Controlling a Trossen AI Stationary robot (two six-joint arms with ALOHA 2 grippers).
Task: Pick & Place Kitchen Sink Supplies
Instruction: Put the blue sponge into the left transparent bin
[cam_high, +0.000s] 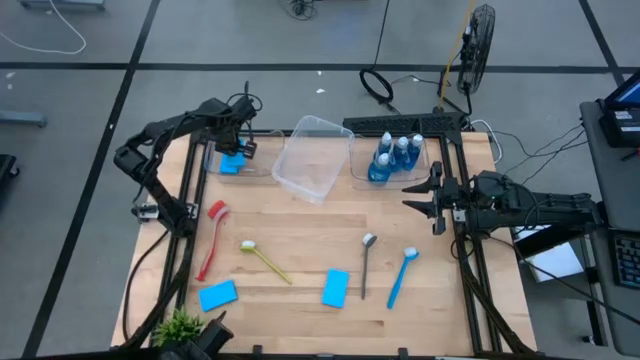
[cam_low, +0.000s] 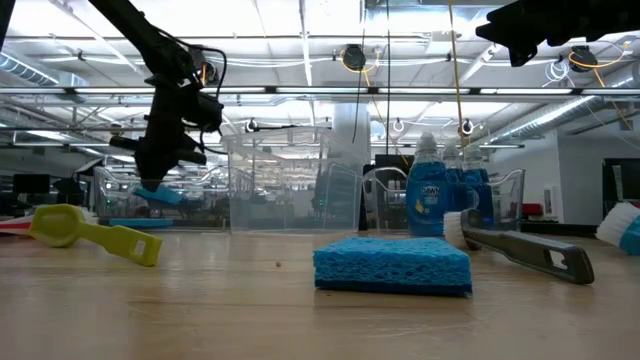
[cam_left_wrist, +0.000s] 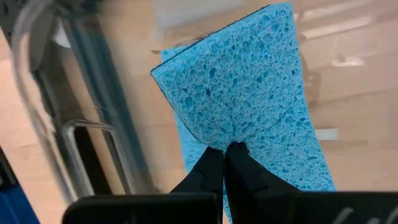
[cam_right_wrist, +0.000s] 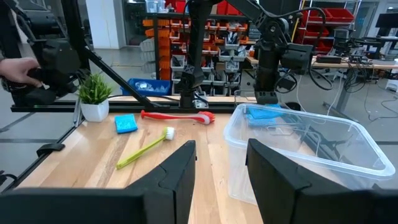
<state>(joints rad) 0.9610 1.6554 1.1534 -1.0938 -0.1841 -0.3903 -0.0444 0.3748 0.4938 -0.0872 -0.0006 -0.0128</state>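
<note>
A flat bright-blue rectangular sponge (cam_left_wrist: 249, 93) is being placed: it is pinched at one edge in the closed left tool (cam_high: 240, 143) and held over the far-left clear plastic bin (cam_high: 262, 165). Release into that bin is called for next. The left arm is bent, pointing down. The right tool (cam_high: 432, 196), half-parted and empty, waits beside the bottle bin (cam_high: 352, 165).

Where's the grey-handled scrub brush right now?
High view: the grey-handled scrub brush lies right of centre, between the flat bright-blue rectangular sponge and the blue long-handled brush.
</note>
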